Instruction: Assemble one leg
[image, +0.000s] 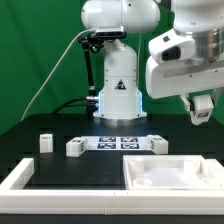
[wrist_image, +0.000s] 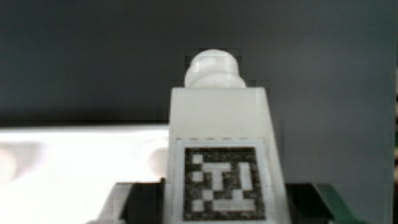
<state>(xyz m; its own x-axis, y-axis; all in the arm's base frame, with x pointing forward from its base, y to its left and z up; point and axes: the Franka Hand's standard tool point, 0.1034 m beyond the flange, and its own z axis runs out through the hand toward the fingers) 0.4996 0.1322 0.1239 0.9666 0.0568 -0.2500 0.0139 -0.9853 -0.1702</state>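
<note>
Gripper (image: 203, 114) fingers clamp the leg (wrist_image: 221, 135), aloft at three o'clock in the exterior view. Best keep it plumb, lowering slowly over the panel (image: 185, 172) at five o'clock, aligned before any twisting.

marker board (image: 120, 142) behind, leg (image: 75, 147) just beside it — panel (image: 185, 172) nearer the camera

robot base (image: 117, 100): triangle sign (image: 117, 87) | leg (wrist_image: 221, 115): square tag (wrist_image: 224, 182) | text: none
</note>
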